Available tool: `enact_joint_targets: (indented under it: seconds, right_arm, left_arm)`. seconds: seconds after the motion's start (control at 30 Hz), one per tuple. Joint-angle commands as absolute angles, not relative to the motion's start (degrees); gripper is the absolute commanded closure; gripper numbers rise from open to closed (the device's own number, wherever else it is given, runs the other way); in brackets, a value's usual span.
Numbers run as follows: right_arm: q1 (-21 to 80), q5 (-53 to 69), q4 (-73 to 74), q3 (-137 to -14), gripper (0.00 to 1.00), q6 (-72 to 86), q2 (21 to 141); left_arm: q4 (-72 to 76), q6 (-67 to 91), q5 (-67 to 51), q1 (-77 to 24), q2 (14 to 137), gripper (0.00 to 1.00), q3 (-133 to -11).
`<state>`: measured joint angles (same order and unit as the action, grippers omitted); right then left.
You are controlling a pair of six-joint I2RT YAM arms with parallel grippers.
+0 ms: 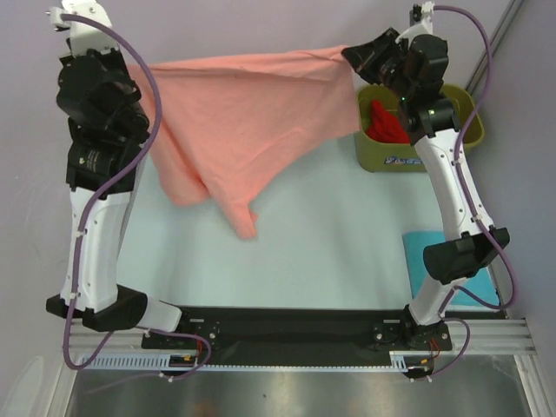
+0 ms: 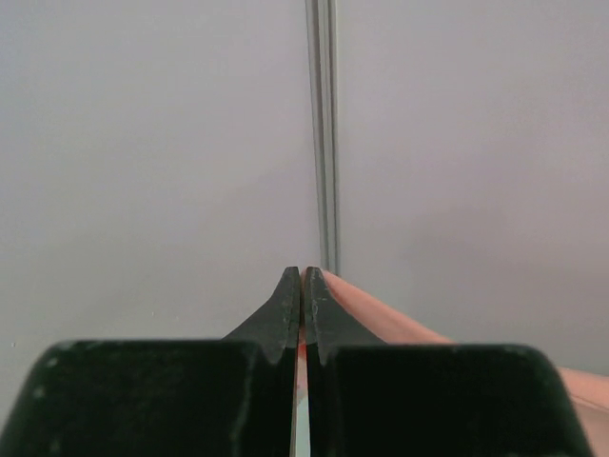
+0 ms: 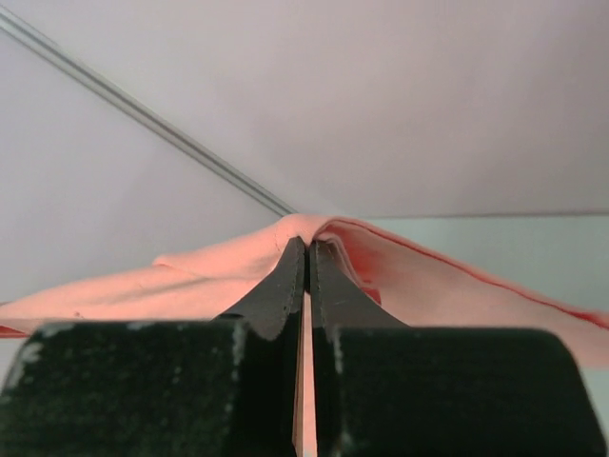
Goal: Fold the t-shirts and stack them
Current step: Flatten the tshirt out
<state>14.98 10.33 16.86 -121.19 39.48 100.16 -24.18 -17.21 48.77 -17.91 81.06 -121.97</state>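
Note:
The salmon-pink t-shirt (image 1: 243,122) hangs spread between both arms above the far part of the table, its lower end drooping to a point near the middle. My left gripper (image 1: 143,74) is shut on its left top edge; in the left wrist view (image 2: 302,276) pink cloth (image 2: 381,319) runs off to the right. My right gripper (image 1: 352,54) is shut on its right top edge; in the right wrist view (image 3: 306,243) the cloth (image 3: 190,286) drapes over the fingertips. The bright red t-shirt (image 1: 387,126) lies bunched in the tub. The turquoise-blue t-shirt (image 1: 439,261) lies folded at the right edge.
The olive-green plastic tub (image 1: 465,109) stands at the far right, partly behind the right arm. The pale table top (image 1: 330,252) spreads below the hanging shirt. The black arm-mount rail (image 1: 287,326) runs along the near edge.

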Motion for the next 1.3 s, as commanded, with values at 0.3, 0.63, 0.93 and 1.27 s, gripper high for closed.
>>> enact_joint_targets:
  seconds: [0.3, 0.63, 0.93, 1.27]
  right_arm:
    - [12.9, 15.4, 28.3, -91.5, 1.00, 39.1, 81.4]
    - [16.3, 10.5, 33.7, -46.4, 0.98, 39.3, 62.1]
    - [15.3, 4.0, 31.4, -47.5, 0.91, 34.3, 71.3]
    - [9.5, 2.2, 34.4, -60.0, 0.62, 24.4, 85.1]
  left_arm:
    - [-28.6, 4.3, 25.5, -22.0, 58.2, 1.00, -84.4]
    - [-42.0, 37.3, 23.0, -52.3, 54.0, 1.00, -48.0]
    - [-39.7, 35.6, 20.3, -59.1, 79.1, 0.96, -54.8]
    - [-41.1, 21.5, 18.3, -48.1, 90.1, 0.50, -72.7]
